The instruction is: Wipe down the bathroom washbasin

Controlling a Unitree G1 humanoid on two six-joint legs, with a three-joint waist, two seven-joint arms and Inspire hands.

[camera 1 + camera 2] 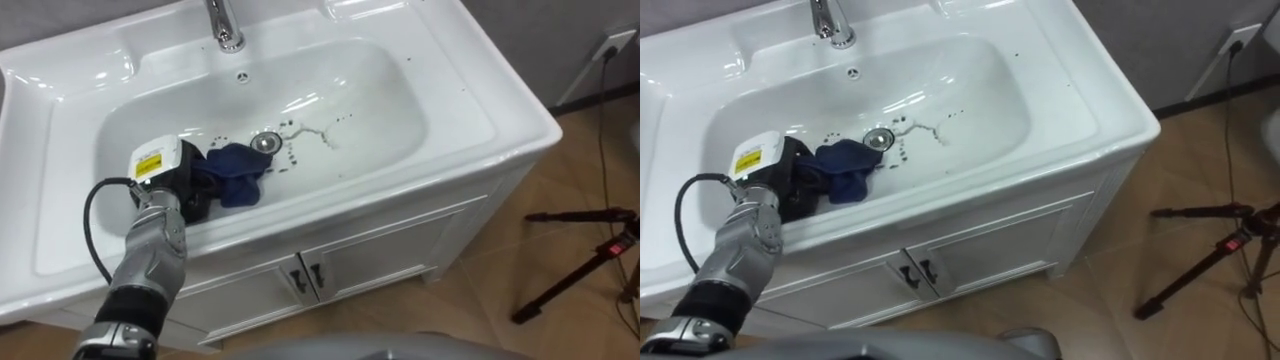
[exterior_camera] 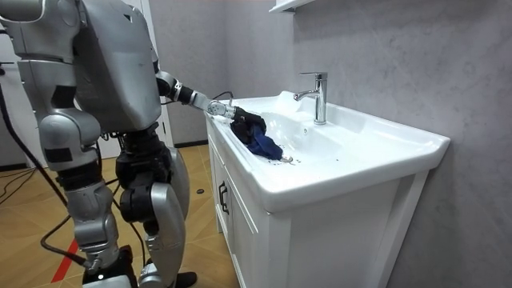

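reaching over the front rim, the left hand point(image 1: 188, 188) sat low inside the basin point(image 1: 390, 95), on its left side. its fingers were curled onto the bunched end of a dark blue cloth point(image 1: 240, 175) - a grip, not a flat press. the rest of the cloth lay spread on the basin floor, its far edge just beside the drain point(image 1: 265, 142). dark specks point(image 1: 292, 152) dotted the white floor around and to the right of the drain, with a thin trail running on toward the right. the tap point(image 1: 226, 24) stood at the back rim, well apart from the hand.

in the room view the robot stood upright on the wood floor at the front of the white cabinet point(image 2: 320, 240), on the room view's left of it, its left arm stretched forward over the rim. the right hand point(image 2: 108, 264) hung low at its side - whether it was closed or loose i could not tell.

on the floor to the right of the cabinet stood a black tripod point(image 1: 580, 255).
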